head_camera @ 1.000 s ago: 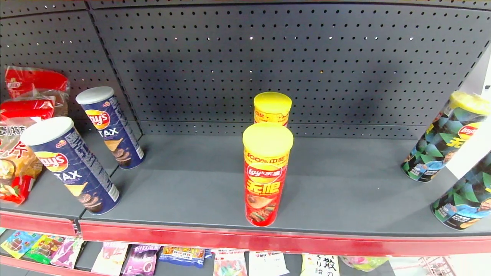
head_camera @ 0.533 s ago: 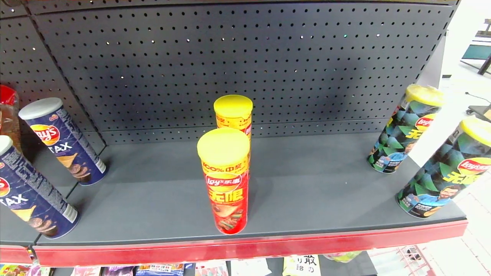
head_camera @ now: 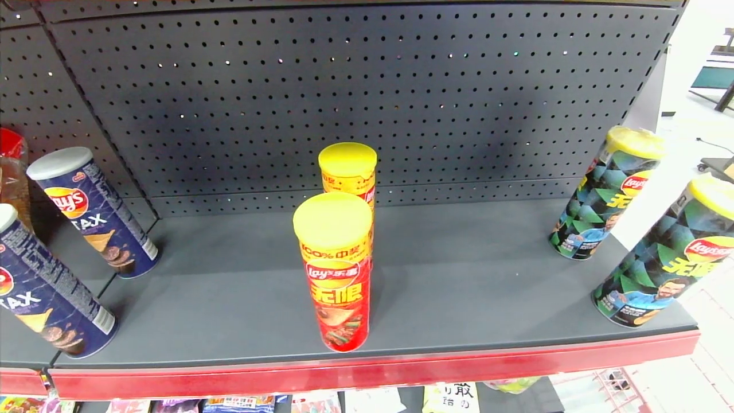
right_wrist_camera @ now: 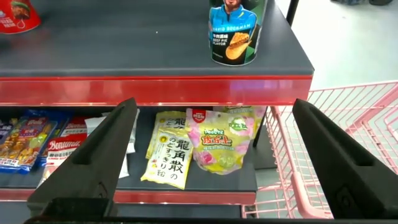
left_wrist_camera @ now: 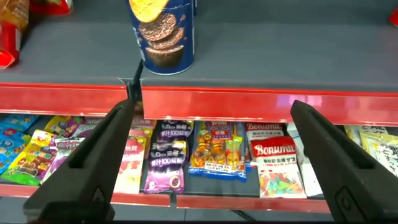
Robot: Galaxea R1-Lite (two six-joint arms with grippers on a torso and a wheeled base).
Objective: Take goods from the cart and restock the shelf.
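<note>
On the grey shelf [head_camera: 229, 298] two red chip cans with yellow lids stand in the middle, one [head_camera: 335, 269] at the front and one [head_camera: 348, 169] behind it. Two blue cans [head_camera: 94, 212] stand at the left, and two dark green cans [head_camera: 608, 195] at the right. My left gripper [left_wrist_camera: 211, 162] hangs open and empty before the shelf's red front edge, below a blue can [left_wrist_camera: 165, 31]. The right gripper [right_wrist_camera: 214, 162] is open and empty too, below a green can [right_wrist_camera: 236, 31]. A pink wire cart [right_wrist_camera: 348, 124] stands beside the shelf's right end.
Snack bags [left_wrist_camera: 214, 149] fill the lower shelf under the red edge [head_camera: 373, 370]. A perforated back panel [head_camera: 344, 86] closes the shelf behind. Bare shelf floor lies on either side of the red cans. The shelf ends at the right, with open floor beyond.
The head view has swung to the right since a second ago, then held still. The cans on the shelf have not moved.
</note>
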